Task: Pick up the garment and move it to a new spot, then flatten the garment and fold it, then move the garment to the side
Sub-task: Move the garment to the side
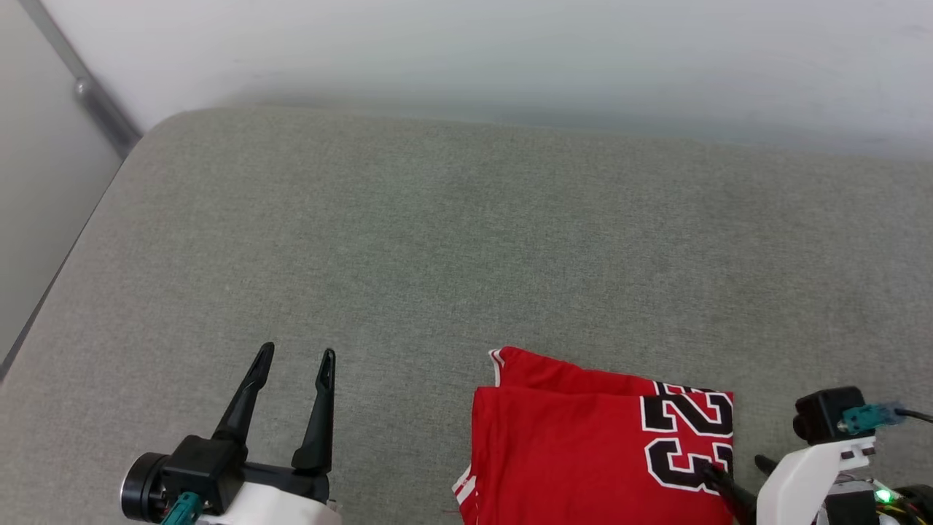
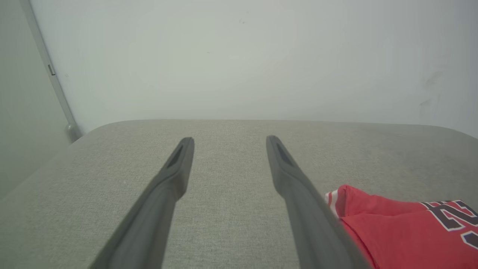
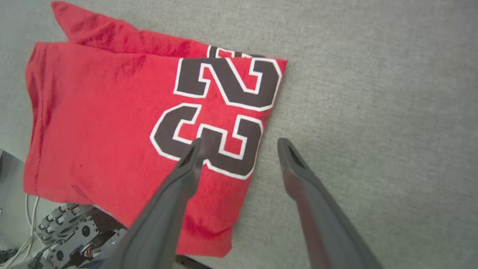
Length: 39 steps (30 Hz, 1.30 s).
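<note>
Grey woven fabric covered the worktop (image 1: 437, 240), which ran back to a plain white wall (image 1: 510, 51). On it, at the near edge and right of centre, lay the garment (image 1: 568, 452), already folded into a compact red rectangle. The black, white-outlined "23" (image 3: 220, 112) faced up along its right side, and a strip of striped trim (image 1: 497, 359) showed at its far left corner.

The right gripper (image 3: 239, 144) hung spread and empty over the garment's right edge. One finger was above the lower numeral and the other above bare fabric just beside the fold. The left gripper (image 1: 297, 352) was likewise spread and empty, over bare worktop well to the left of the garment.

With the folding apparently finished, what remained was probably the shift to the side. To do that well, the right gripper would need to go down far enough to pinch every layer at that edge, not the top one alone. A low carry or drag would help stop the stack from sliding open. The broad bare stretch to the left and far side offered room to set it down.
</note>
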{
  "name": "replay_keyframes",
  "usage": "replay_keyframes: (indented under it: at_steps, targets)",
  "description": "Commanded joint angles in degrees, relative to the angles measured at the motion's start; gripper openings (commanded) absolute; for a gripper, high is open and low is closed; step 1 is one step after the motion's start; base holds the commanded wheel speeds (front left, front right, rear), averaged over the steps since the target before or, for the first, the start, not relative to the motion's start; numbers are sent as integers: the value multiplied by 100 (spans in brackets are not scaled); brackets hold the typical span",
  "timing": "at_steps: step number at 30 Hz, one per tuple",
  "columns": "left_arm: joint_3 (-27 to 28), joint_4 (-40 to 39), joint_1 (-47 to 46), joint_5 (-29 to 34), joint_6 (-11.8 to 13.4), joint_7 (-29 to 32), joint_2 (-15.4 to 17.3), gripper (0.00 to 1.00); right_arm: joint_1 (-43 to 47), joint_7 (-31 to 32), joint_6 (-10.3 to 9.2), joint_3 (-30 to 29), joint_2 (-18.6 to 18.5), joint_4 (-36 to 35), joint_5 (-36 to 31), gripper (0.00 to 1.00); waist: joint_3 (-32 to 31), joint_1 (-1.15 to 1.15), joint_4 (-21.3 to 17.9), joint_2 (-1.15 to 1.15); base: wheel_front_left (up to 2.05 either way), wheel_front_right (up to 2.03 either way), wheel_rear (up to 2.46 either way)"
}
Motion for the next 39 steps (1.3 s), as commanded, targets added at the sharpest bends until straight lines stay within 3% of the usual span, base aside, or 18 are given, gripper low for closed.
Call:
replay_keyframes:
  at_steps: [1,7,10,15,16,17,18,25,35,37,39]
  targets:
    - [-14,10,-112,6,-4,-13,-3,100,4,135,0,-20,47,36,-85,100,114,0,112,0,0,0,0]
    - [-96,53,-243,51,-4,-13,19,100,-132,396,-2,-90,288,431,-278,100,279,0,301,0,0,0,0]
    - [-119,79,-320,52,-4,-13,17,100,-191,425,1,153,438,875,-263,100,353,0,390,0,0,0,0]
    - [-191,118,-335,68,-4,-13,-4,100,-276,311,1,448,349,1390,-392,100,377,0,421,0,0,0,0]
    - [-209,126,-339,66,-4,-13,-6,100,-302,266,1,483,350,1484,-406,93,373,0,417,0,0,0,0]
    - [-224,136,-340,68,-4,-13,-7,100,-342,203,2,534,336,1539,-424,38,366,0,412,0,0,0,0]
    - [-242,147,-341,69,-4,-13,-5,100,-411,95,1,570,309,1570,-454,0,354,0,401,0,0,0,0]
    - [-336,177,-311,108,-4,-13,33,100,-995,-466,-5,962,-352,1284,-929,0,212,0,106,0,0,0,0]
    - [-914,192,-523,146,-4,-13,-27,100,-2343,-258,-3,2345,-2338,778,-1394,0,455,0,-943,0,0,0,0]
    - [-971,195,-568,86,-4,-13,-41,100,-2474,-256,-1,2451,-2500,739,-1385,0,517,0,-1067,0,0,0,0]
    - [-1109,116,-756,75,-4,-13,-45,100,-2929,-295,-4,2738,-2941,668,-1358,0,792,0,-1485,0,0,0,0]
